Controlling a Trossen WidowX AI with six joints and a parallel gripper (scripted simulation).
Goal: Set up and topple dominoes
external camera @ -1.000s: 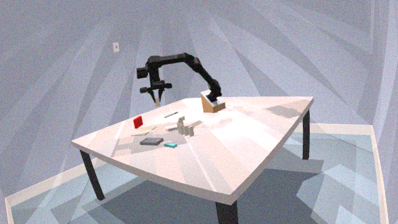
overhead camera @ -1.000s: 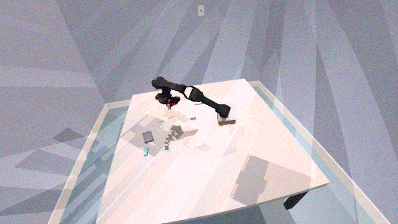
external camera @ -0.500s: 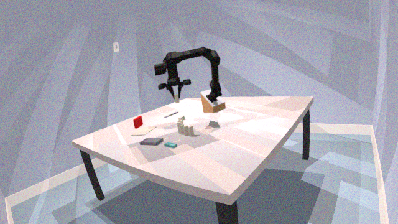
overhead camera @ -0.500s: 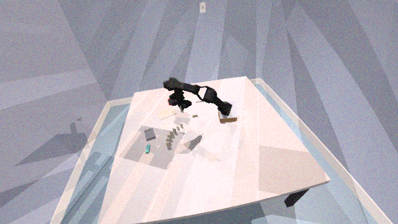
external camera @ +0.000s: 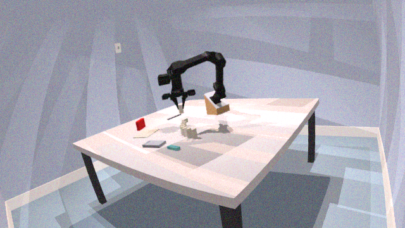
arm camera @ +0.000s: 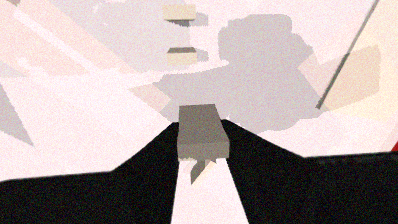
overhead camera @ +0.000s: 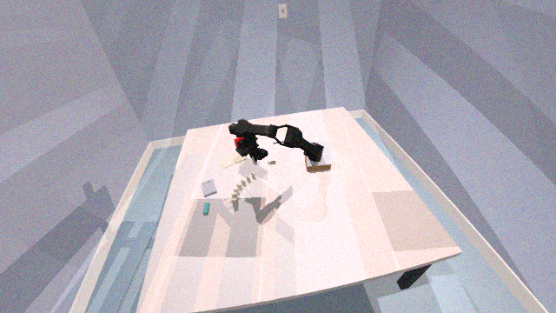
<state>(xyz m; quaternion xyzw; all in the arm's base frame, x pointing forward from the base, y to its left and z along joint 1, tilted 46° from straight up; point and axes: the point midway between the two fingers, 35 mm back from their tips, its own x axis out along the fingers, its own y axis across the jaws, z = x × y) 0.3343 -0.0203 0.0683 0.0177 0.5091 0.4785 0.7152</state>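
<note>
A short curved row of beige dominoes [overhead camera: 243,184] stands near the middle of the table; it also shows in the exterior view [external camera: 187,130]. My gripper [external camera: 180,107] is shut on a beige domino [arm camera: 201,131] and holds it in the air above the table, just past the far end of the row. In the wrist view the held domino sits between the black fingers, and two standing dominoes [arm camera: 181,56] of the row show ahead. One more small domino [overhead camera: 272,163] lies flat on the table to the right of the gripper.
A red block [external camera: 140,124], a tan flat card [external camera: 146,133], a grey slab [external camera: 154,144] and a teal block [external camera: 173,147] lie left of the row. A thin dark rod [external camera: 173,117] lies near the gripper. The arm's base sits by a wooden wedge [external camera: 216,107].
</note>
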